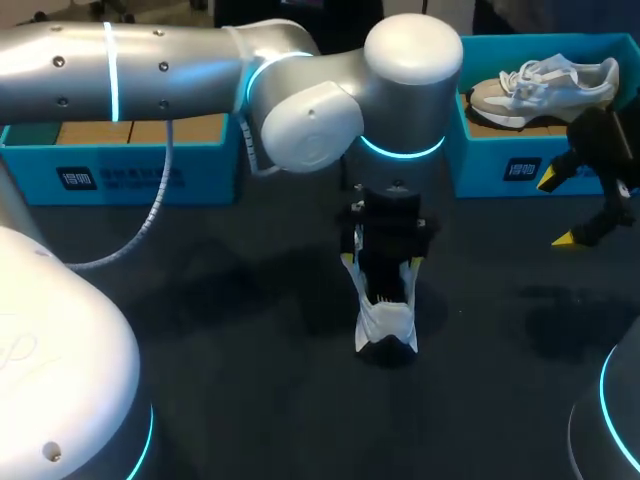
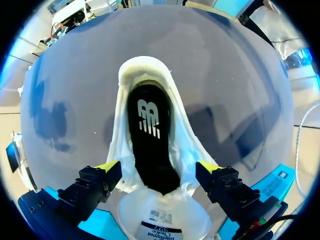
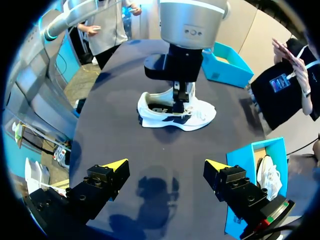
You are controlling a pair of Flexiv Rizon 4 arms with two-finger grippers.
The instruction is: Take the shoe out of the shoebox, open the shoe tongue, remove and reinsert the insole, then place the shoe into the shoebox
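Far right, the blue cardboard shoebox (image 1: 520, 165) holds a grey-white sneaker (image 1: 545, 88). The white sneaker (image 1: 388, 325) on the dark table (image 1: 250, 330) sits between the spread fingers of my left gripper (image 2: 159, 166); my right gripper (image 3: 165, 166) hangs with fingers parted.

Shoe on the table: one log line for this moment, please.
shoe on table, insole in | left hand over its opening | right hand open, empty, by right shoebox

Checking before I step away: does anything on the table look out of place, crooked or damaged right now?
Nothing looks damaged or spilled. The white shoe stands upright under the left tool. Its tongue is folded back out of the opening, and the black insole lies flat inside, which suits the task.
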